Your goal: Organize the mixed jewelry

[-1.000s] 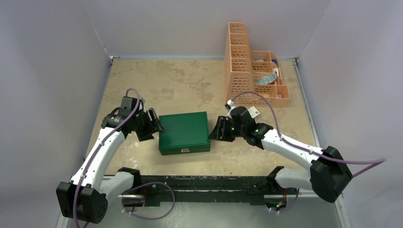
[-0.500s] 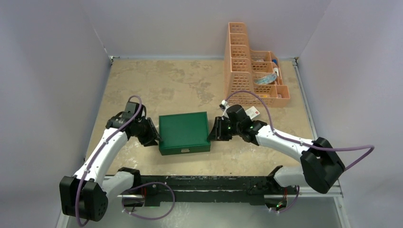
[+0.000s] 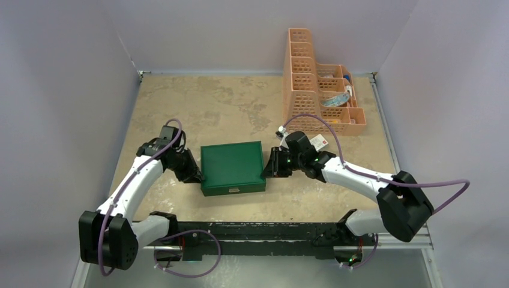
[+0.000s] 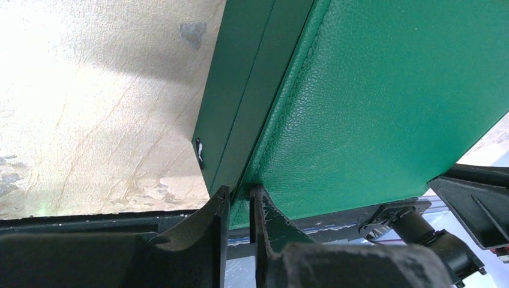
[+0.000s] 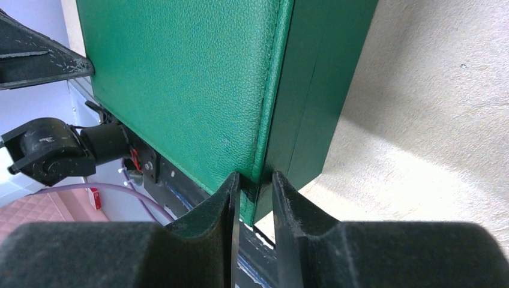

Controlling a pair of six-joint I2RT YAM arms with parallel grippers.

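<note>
Green box (image 3: 232, 166) sits closed on the bench (image 3: 198, 108), directly between the two arms' jaws. On one side the left jaws, almost closed, pinch the lid's rim; on the other the right jaws, narrowly parted, pinch the opposite rim. Where the jewelry lies from either jaws cannot be told.

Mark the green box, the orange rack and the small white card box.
green box (image 3: 233, 163), top view, middle of its lid.
orange rack (image 3: 298, 90), top view, its tall lattice wall.
small white card box (image 3: 322, 143), top view, its printed face.
</note>
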